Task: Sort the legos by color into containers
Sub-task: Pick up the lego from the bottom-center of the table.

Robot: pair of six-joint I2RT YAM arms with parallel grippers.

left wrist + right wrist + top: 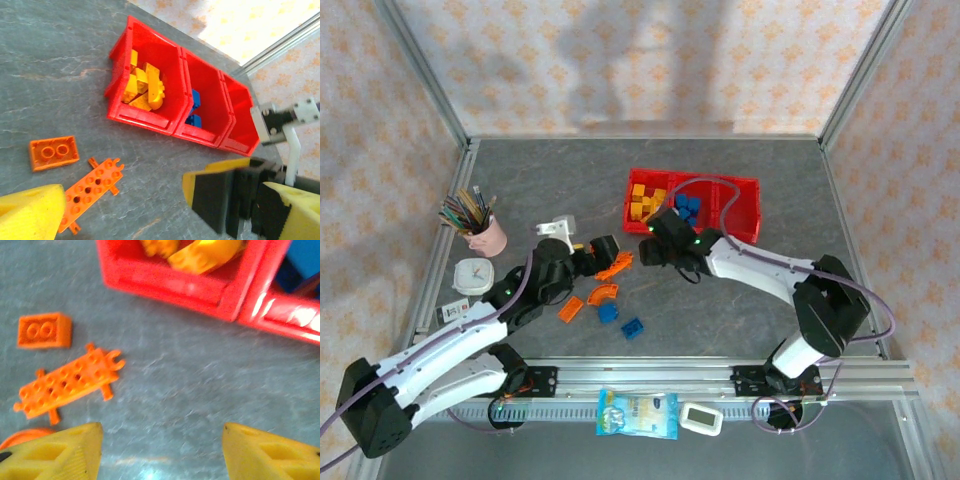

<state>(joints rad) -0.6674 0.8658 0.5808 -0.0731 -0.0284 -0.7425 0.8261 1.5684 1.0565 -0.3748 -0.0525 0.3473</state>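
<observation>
Two grippers open, nothing held: left gripper (160,202), right gripper (160,435). Left wrist view has containers (145,120) upper centre, yellow legos (142,87) in leftmost bin; top view adds blue bricks (633,327) loose, lower centre.

You are seeing bright, even light, soft shadows falling on the back wall (620,60), right wrist view smearing with blur, glare glinting on the containers (300,315), left wrist view washing out top right.
</observation>
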